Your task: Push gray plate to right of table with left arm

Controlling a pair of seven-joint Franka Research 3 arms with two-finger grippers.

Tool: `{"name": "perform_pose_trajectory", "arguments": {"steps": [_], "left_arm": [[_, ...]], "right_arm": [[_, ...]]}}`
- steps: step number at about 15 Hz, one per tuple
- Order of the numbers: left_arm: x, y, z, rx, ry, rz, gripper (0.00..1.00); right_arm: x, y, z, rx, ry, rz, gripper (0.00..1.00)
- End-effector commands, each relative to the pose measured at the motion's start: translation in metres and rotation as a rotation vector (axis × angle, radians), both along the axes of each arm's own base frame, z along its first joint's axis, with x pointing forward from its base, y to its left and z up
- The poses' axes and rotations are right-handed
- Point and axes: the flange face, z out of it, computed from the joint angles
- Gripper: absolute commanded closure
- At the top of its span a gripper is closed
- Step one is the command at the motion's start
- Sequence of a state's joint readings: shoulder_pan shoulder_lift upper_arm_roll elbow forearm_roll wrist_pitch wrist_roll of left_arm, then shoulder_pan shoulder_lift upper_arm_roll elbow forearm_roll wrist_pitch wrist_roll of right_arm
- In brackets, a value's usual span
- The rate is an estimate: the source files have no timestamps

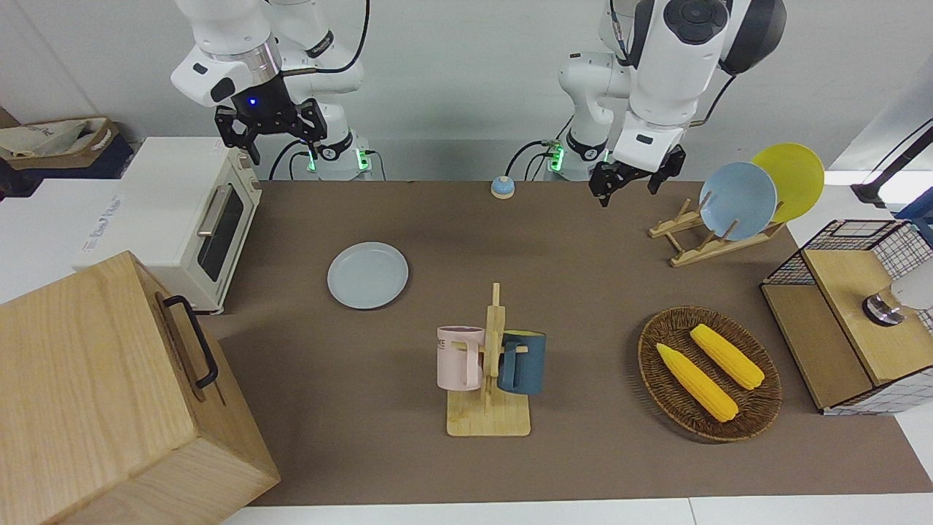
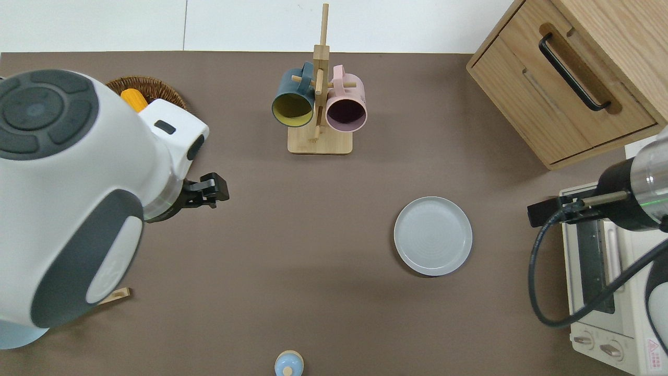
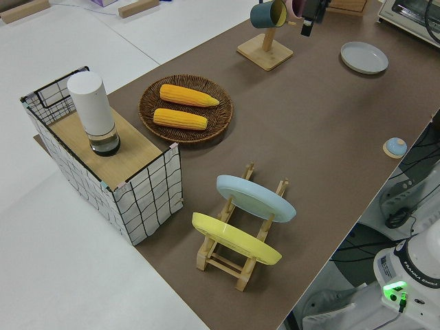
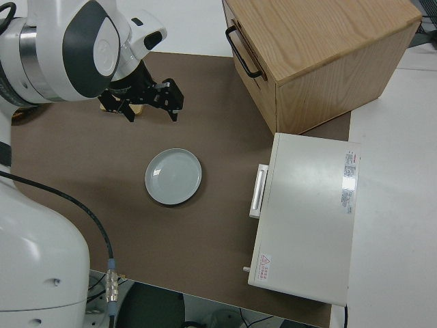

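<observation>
The gray plate (image 1: 367, 275) (image 2: 433, 235) (image 3: 364, 57) (image 4: 173, 176) lies flat on the brown table (image 1: 583, 277), toward the right arm's end, close to the toaster oven. My left gripper (image 1: 631, 182) (image 2: 211, 190) (image 4: 150, 106) hangs open and empty over bare table between the dish rack and the mug rack. It is well apart from the plate. The right arm, with its gripper (image 1: 283, 142) open, is parked.
A mug rack (image 1: 490, 364) with two mugs stands farther from the robots than the plate. A wicker basket (image 1: 708, 372) holds corn. A dish rack (image 1: 718, 237), wire shelf (image 1: 853, 313), bell (image 1: 502, 187), toaster oven (image 1: 189, 219) and wooden cabinet (image 1: 109, 386) line the edges.
</observation>
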State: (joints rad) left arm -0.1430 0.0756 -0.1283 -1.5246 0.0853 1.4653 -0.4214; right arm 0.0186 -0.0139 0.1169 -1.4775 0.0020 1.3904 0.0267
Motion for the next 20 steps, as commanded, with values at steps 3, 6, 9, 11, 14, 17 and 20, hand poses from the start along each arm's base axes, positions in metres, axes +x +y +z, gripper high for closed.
{"name": "perform_pose_trajectory", "arguments": {"steps": [3, 6, 9, 11, 14, 17, 20], "left_arm": [[-0.011, 0.099, 0.012, -0.077, 0.046, -0.036, 0.01], [-0.009, 0.139, 0.009, -0.091, 0.046, -0.049, 0.00], [-0.008, 0.165, -0.001, -0.090, 0.012, -0.020, 0.00], [-0.011, 0.163, -0.016, -0.099, 0.016, -0.020, 0.00], [-0.017, 0.159, -0.037, -0.108, -0.019, -0.029, 0.00], [-0.027, 0.156, -0.038, -0.134, -0.040, -0.093, 0.00], [-0.029, 0.154, -0.036, -0.136, -0.053, -0.089, 0.00]], "right_arm": [[-0.002, -0.002, 0.004, 0.009, 0.005, -0.006, 0.017], [-0.002, -0.002, 0.004, 0.009, 0.005, -0.006, 0.017], [-0.002, -0.002, 0.004, 0.009, 0.005, -0.006, 0.017], [-0.002, -0.002, 0.004, 0.009, 0.005, -0.006, 0.017], [-0.002, -0.002, 0.004, 0.009, 0.005, -0.006, 0.017], [-0.002, -0.002, 0.004, 0.009, 0.005, -0.008, 0.017], [-0.002, -0.002, 0.004, 0.009, 0.005, -0.006, 0.017]]}}
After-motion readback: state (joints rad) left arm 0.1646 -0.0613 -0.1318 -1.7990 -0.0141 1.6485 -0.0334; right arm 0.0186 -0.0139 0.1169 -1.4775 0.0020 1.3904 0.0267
